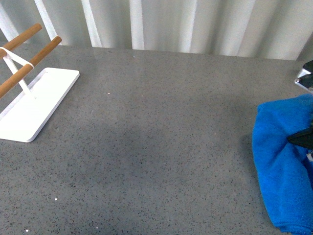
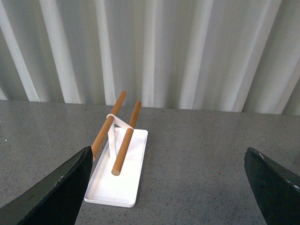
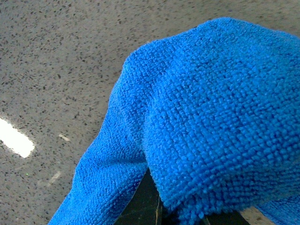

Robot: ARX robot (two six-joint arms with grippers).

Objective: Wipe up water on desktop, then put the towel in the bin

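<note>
The bright blue towel [image 1: 282, 166] hangs bunched at the far right of the front view, over the dark-grey speckled desktop [image 1: 156, 132]. My right gripper [image 1: 304, 139] is shut on the towel; only a dark finger tip shows against the cloth. In the right wrist view the towel [image 3: 211, 122] fills most of the picture and drapes over the black jaws, with the desktop [image 3: 56, 70] behind it. My left gripper [image 2: 171, 185] is open, its two black fingers [image 2: 56, 192] wide apart with the white rack and bare desktop [image 2: 197, 154] showing between them. No bin is in view, and I can make out no water.
A white rack base [image 1: 36, 105] with two wooden rods [image 1: 29, 66] stands at the back left of the desktop; the left wrist view shows the rack [image 2: 117, 173] just ahead of the left finger. White corrugated curtain [image 1: 195, 24] runs along the far edge.
</note>
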